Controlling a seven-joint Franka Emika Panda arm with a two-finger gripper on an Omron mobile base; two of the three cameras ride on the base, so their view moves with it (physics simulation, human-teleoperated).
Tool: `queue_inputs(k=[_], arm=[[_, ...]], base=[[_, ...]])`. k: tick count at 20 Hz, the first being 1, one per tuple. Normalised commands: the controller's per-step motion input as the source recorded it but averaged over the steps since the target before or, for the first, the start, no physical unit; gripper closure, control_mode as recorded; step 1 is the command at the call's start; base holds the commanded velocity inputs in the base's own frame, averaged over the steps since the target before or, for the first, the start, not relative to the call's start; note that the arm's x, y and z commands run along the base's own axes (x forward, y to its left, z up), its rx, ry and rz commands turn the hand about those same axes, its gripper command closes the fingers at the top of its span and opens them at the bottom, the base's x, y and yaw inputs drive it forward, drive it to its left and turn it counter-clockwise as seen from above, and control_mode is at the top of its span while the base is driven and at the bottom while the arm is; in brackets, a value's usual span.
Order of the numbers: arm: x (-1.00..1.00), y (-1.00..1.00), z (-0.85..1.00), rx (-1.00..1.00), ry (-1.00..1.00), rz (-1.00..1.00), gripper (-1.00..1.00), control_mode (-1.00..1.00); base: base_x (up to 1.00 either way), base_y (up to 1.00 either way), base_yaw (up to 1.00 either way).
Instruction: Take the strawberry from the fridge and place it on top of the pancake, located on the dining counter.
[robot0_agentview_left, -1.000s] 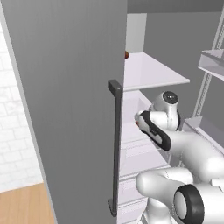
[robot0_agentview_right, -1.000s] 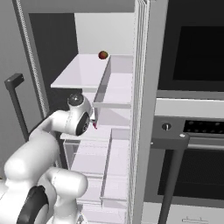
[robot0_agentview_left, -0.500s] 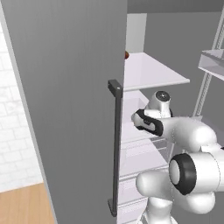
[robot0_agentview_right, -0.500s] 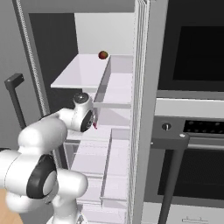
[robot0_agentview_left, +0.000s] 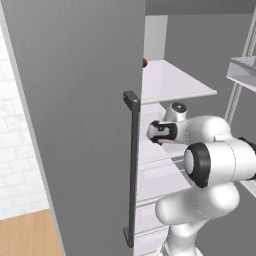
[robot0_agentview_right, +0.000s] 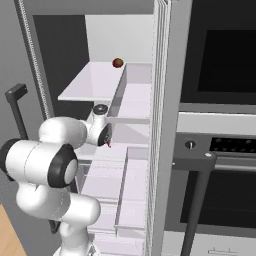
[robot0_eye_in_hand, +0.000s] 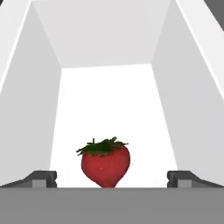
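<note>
We are observing the hand standing wide open, gripping nothing, its fingertips flanking the strawberry lying inside the fridge.

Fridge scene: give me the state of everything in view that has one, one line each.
fridge: door open, shelves exposed.
strawberry: lying on a white shelf, between the open jaws, not gripped.
gripper: open, reached into the fridge under the upper shelf.
dark red fruit: resting on the upper shelf, untouched.
oven: door shut.
</note>
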Motion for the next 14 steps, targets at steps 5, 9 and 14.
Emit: queue_inputs(k=[5,9,14], arm=[[0.32,0.00,-0.32,0.00,0.00,0.03,-1.00,-1.00],[0.28,0.00,-0.22,0.00,0.01,0.02,-1.00,-1.00],[0.17,0.00,-0.12,0.00,0.06,0.00,-1.00,-1.00]], base=[[0.00,0.00,0.00],[0.00,0.00,0.00],[0.00,0.00,0.00]])
